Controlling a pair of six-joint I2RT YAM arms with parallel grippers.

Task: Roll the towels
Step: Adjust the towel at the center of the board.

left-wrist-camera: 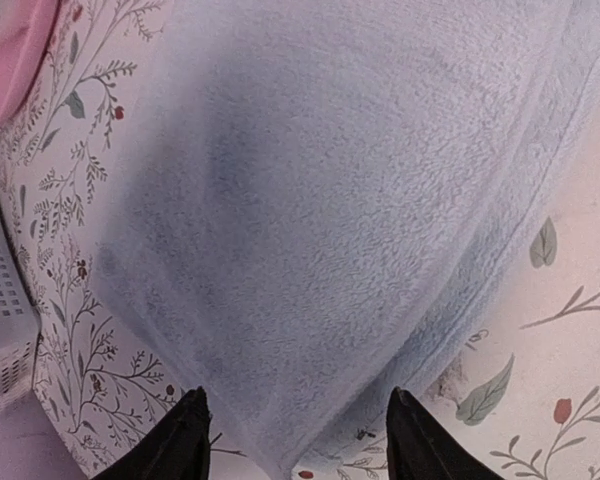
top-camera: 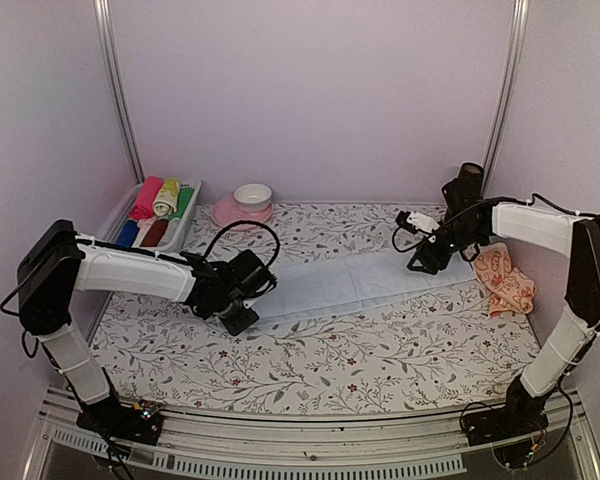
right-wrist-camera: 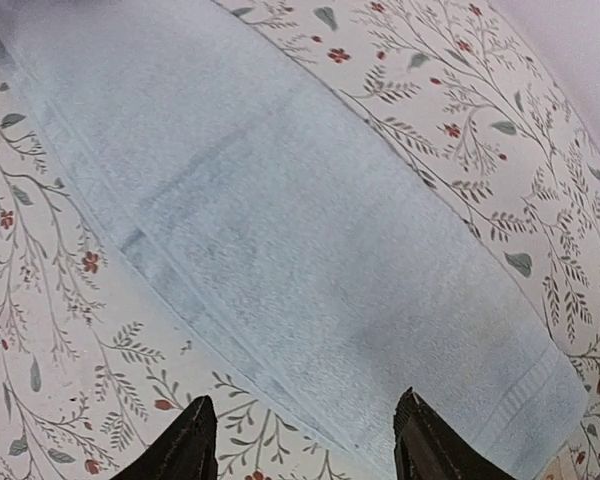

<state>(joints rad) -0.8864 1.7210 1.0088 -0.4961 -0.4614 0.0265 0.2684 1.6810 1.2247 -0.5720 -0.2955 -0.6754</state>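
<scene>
Sheet (top-camera: 330, 360) bears one blue towel (top-camera: 350, 283), one peach towel (top-camera: 505, 282).

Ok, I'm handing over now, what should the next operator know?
Left gripper: open, over the blue towel's left end, nothing held.
Right gripper: open, above the towel's right end, nothing held.
Blue towel: laid flat across the middle of the table, not rolled.
Peach towel: crumpled at the table's right edge, beside the right arm.
Done: blue towel spread out.
Left: roll the blue towel, then flatten and roll the peach towel.
</scene>
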